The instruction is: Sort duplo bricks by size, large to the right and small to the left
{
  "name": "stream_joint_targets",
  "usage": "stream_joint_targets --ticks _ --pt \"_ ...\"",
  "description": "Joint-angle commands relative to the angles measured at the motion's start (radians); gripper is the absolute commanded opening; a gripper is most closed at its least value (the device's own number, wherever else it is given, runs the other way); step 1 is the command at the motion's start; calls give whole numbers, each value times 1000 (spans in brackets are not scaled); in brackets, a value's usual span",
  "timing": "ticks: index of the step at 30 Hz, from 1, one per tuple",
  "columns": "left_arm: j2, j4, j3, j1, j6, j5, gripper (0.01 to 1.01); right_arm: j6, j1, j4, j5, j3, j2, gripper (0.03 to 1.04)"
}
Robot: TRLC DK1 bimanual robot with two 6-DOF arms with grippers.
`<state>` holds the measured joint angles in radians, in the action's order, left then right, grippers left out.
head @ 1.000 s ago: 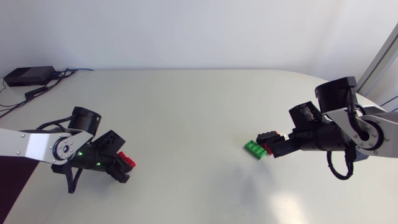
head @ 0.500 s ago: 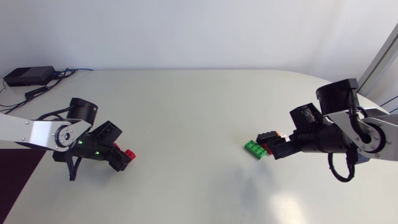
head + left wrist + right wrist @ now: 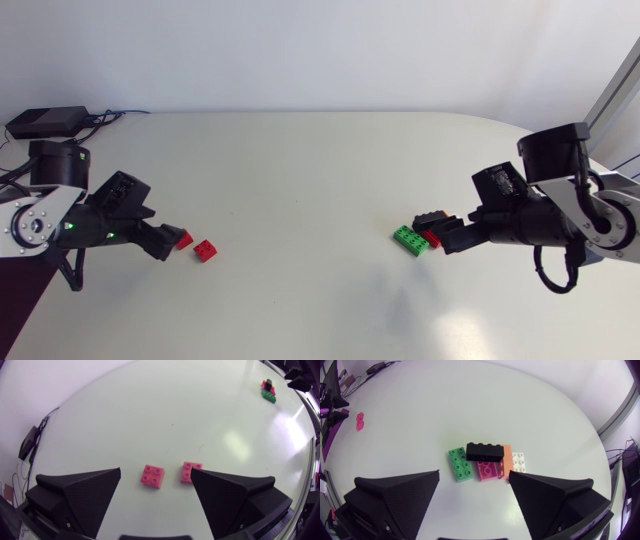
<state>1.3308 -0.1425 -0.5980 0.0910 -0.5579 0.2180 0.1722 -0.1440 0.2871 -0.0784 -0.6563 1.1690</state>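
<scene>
Two small red bricks (image 3: pixel 184 239) (image 3: pixel 205 250) lie side by side on the table's left part; the left wrist view shows them (image 3: pixel 153 475) (image 3: pixel 189 471) just ahead of the fingers. My left gripper (image 3: pixel 165 243) is open and empty, its tips just left of the nearer brick. On the right lies a cluster of large bricks: green (image 3: pixel 462 464), black (image 3: pixel 487 450), pink-red (image 3: pixel 489 469), orange (image 3: pixel 506 459) and white (image 3: pixel 520 461). My right gripper (image 3: pixel 446 235) stands open at the cluster's right side, touching nothing I can see.
A black box with cables (image 3: pixel 45 122) sits at the table's far left corner. Bare tabletop (image 3: pixel 300 200) stretches between the two brick groups.
My left gripper has opened, let go of a small red brick beside the other one, and drawn back to the left. The right arm has barely moved.
</scene>
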Motion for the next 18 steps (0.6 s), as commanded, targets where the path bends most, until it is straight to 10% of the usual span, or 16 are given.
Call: stream_joint_targets --ticks 1,6,13,18 --pt "108 40 27 65 -45 7 985 -2 -3 24 2 27 -19 998" --pt "240 161 0 158 -53 0 941 6 1 27 2 37 -25 998" --pt "349 219 -51 196 -50 -20 584 9 3 27 2 41 -26 998" --pt "395 253 -68 171 -36 -23 577 9 3 26 2 43 -26 998"
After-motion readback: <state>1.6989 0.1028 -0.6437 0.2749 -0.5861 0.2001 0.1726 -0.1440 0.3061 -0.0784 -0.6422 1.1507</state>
